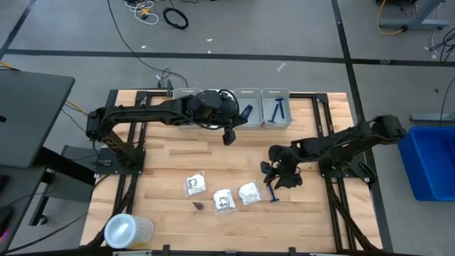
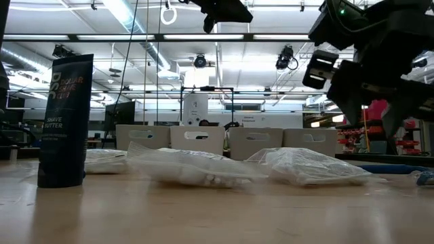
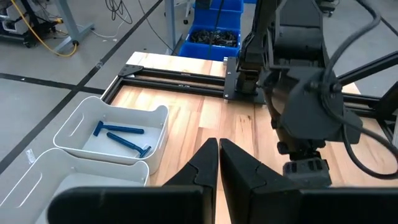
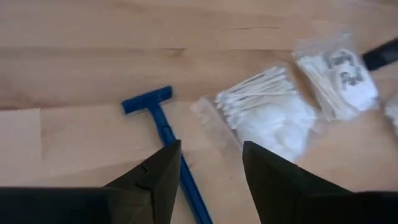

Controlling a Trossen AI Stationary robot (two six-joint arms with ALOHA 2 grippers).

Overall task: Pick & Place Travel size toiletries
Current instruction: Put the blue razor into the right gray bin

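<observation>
A wooden desk (image 1: 170, 160) seen from above, with two dark robot arms reaching in from either side. The right end effector (image 1: 276, 186) hangs low over a thin blue razor (image 4: 163, 127) lying near the desk's front edge, toward its right side. Its fingers are apart, straddling the razor's handle and not yet touching it.

Just beside the razor lie three clear packets of cotton swabs (image 1: 222, 199) in a loose row along the front edge, with a small dark item (image 1: 200, 205) next to them.

The left end effector (image 1: 229, 135) hovers near the back edge, fingers together and holding nothing, in front of a row of white bins (image 1: 276, 94). One bin already holds two blue razors (image 3: 122, 137).

The razor looks light, stiff and slim, lying flat on the wood, so it is likely to slide or spin if nudged; the middle of the handle seems the best place to pinch it. The swab packets look soft, crinkly and slippery.

The razor handle's lower end is hidden behind the right fingers. The dark item is too small to identify. At desk level, a dark upright pouch (image 2: 64, 122) blocks part of the scene.
</observation>
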